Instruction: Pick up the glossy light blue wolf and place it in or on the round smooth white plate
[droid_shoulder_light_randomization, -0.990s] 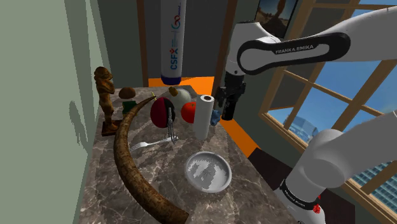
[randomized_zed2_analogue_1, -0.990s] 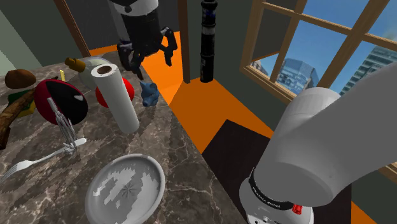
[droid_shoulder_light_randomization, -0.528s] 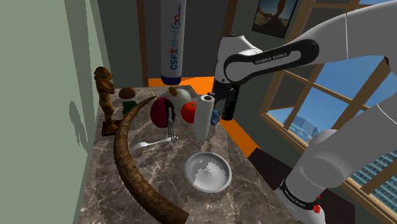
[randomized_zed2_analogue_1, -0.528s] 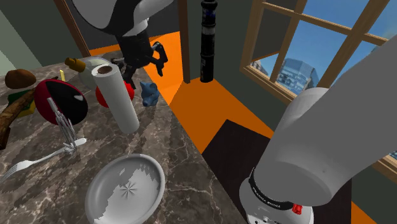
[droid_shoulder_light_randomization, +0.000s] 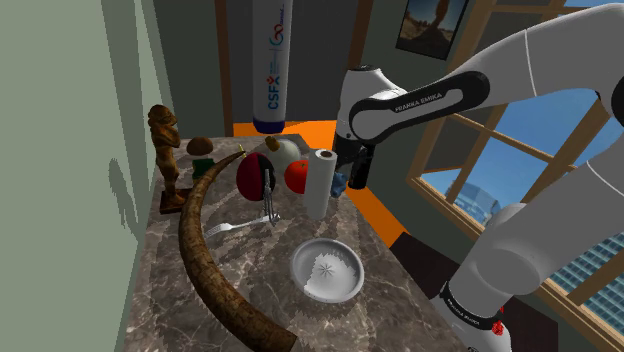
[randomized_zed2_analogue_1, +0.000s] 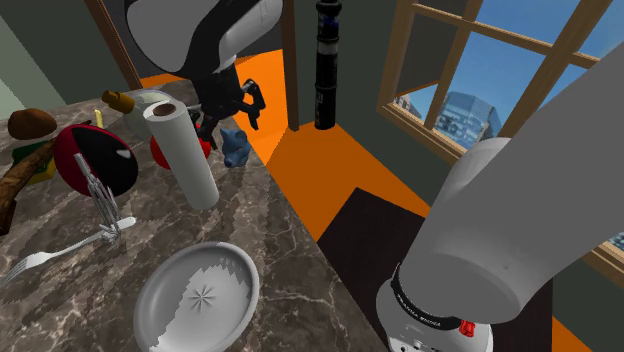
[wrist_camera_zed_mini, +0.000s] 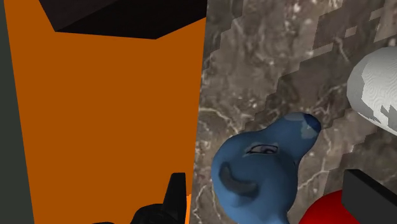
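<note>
Hovers with the hand (randomized_zed2_analogue_1: 230, 114) released, black fingers (wrist_camera_zed_mini: 375, 197) spread to either side of the glossy blue wolf (wrist_camera_zed_mini: 259, 173) and touching neither flank. Finds that wolf sitting on the dark marbled bench (droid_shoulder_light_randomization: 250, 262), close to the edge above the orange floor (wrist_camera_zed_mini: 108, 121), just beside an upright white paper roll (randomized_zed2_analogue_1: 186, 150) and a red ball (droid_shoulder_light_randomization: 297, 177). Places the round white plate (droid_shoulder_light_randomization: 327, 271) nearer the stand on the same bench, well apart from the wolf. Reads FRANKA EMIKA in white on the dark link of the arm (droid_shoulder_light_randomization: 425, 100) in the shoulder view, and CSF in blue letters, running lengthwise, on a white cylinder (droid_shoulder_light_randomization: 270, 70) with a dark blue tip behind the bench. Notes also a fork (droid_shoulder_light_randomization: 232, 228), a long curved brown horn (droid_shoulder_light_randomization: 215, 265) and a brown carved figure (droid_shoulder_light_randomization: 166, 150) on the bench.
</note>
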